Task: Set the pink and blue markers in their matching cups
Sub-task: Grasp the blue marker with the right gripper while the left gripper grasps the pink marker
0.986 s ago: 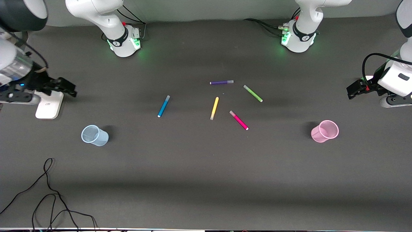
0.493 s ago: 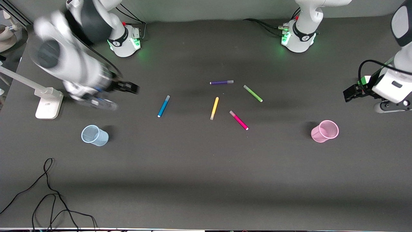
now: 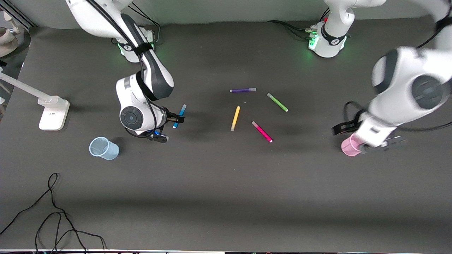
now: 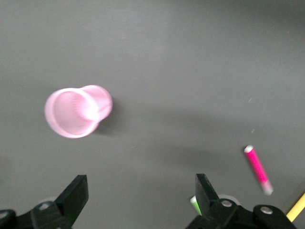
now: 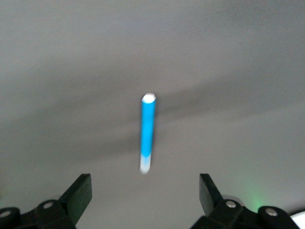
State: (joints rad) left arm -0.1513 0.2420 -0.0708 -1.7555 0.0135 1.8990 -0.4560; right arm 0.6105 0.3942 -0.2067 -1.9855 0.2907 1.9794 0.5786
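Front view: the right gripper point(image 3: 173, 121) hangs over the blue marker point(image 3: 179, 115), fingers spread wide and empty. The blue cup point(image 3: 103, 148) stands at about eight o'clock from that marker. The left gripper point(image 3: 344, 129), also wide open and empty, hangs over the pink cup point(image 3: 349, 148). The pink marker point(image 3: 262, 131) lies near mid-table, at nine o'clock from the pink cup.

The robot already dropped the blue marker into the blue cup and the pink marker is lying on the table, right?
Not quite. The blue marker is not in the blue cup; it lies on the table, as the front view shows, with the right end effector open over it. The pink marker does lie on the table, as you said.
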